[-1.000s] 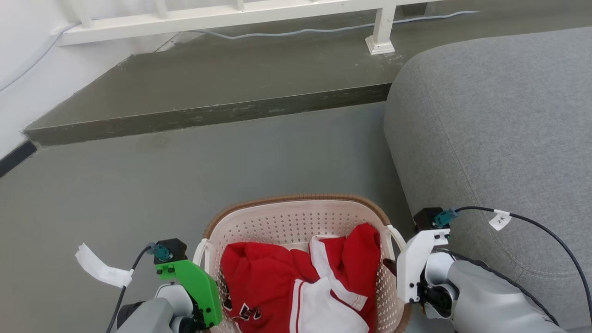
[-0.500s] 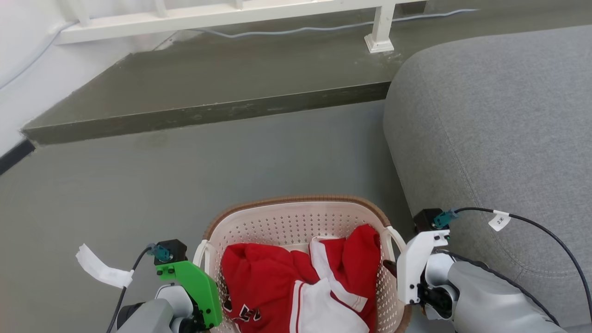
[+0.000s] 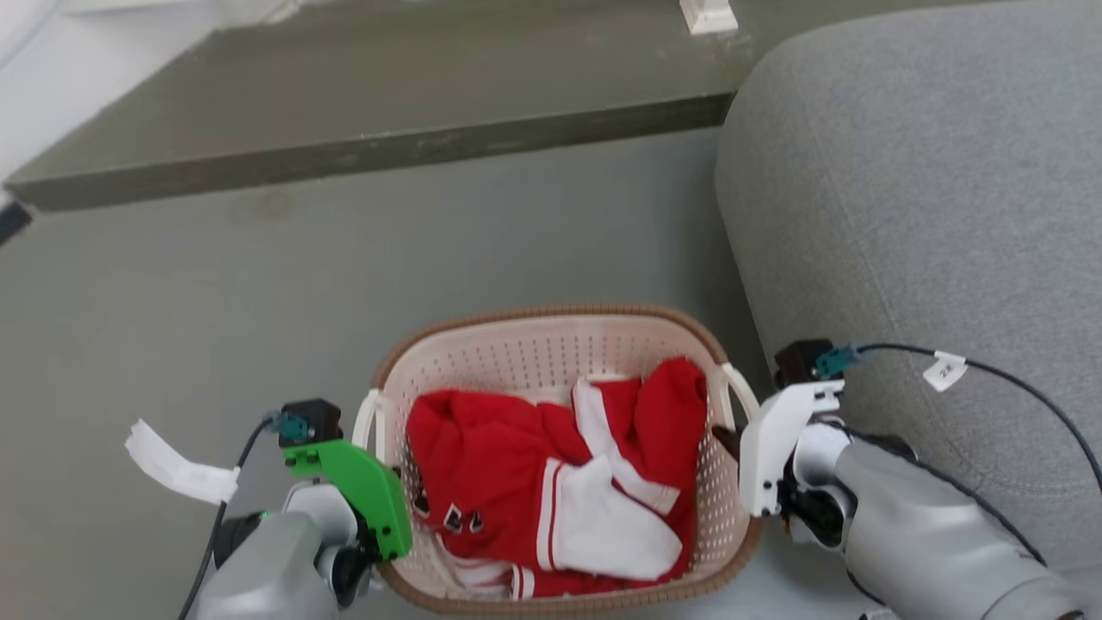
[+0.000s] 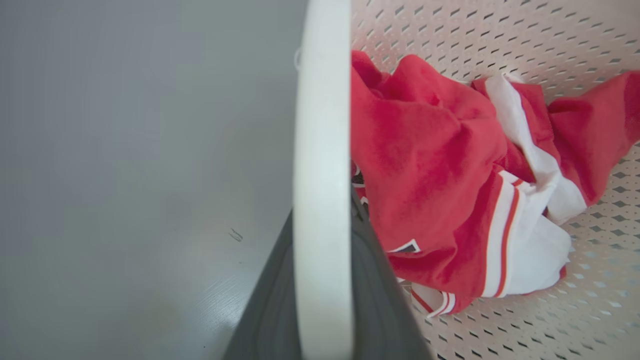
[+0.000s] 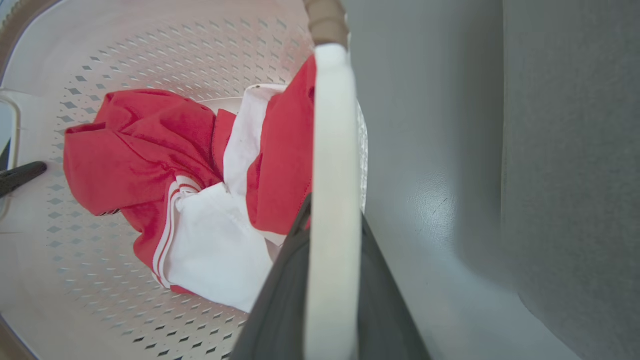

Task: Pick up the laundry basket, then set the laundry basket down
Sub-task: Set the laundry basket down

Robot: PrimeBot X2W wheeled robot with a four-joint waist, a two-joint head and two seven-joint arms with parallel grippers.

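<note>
- Holds the laundry basket [image 3: 534,362] just beside the rounded end of the grey sofa [image 3: 913,172], above the grey floor [image 3: 258,301]; cannot tell whether resting on that floor or lifted clear of it.
- Grips the right handle [image 3: 740,387] with the right gripper [image 3: 730,443], in the narrow gap between the basket and the sofa.
- From the right wrist, shows dark fingers [image 5: 280,300] pressed to either side of that white handle [image 5: 332,150], clamped with no gap, the sofa [image 5: 575,150] near on the outer side.
- Grips the left handle [image 3: 368,418] with the left gripper [image 3: 392,482], on the basket's side away from the sofa.
- From the left wrist, shows the same hold: dark fingers [image 4: 270,310] closed tight on the white handle [image 4: 322,150], bare floor [image 4: 125,150] on the side away from the sofa.
- Carries a crumpled red and white garment [image 3: 516,465] inside the basket, one red fold climbing the wall nearest the sofa.
- Keeps the brown rim [image 3: 551,308] roughly level, with the far edge pointing toward the sofa's side.
- Faces a dark raised step [image 3: 387,103] beyond the basket, running up to the sofa's far corner, with a white post foot [image 3: 708,15] on top of it.
- Trails a black cable with a small white tag [image 3: 944,370] from the right wrist across the sofa's front, and a crumpled paper label [image 3: 168,465] on the left wrist's cable, well away from the sofa.
</note>
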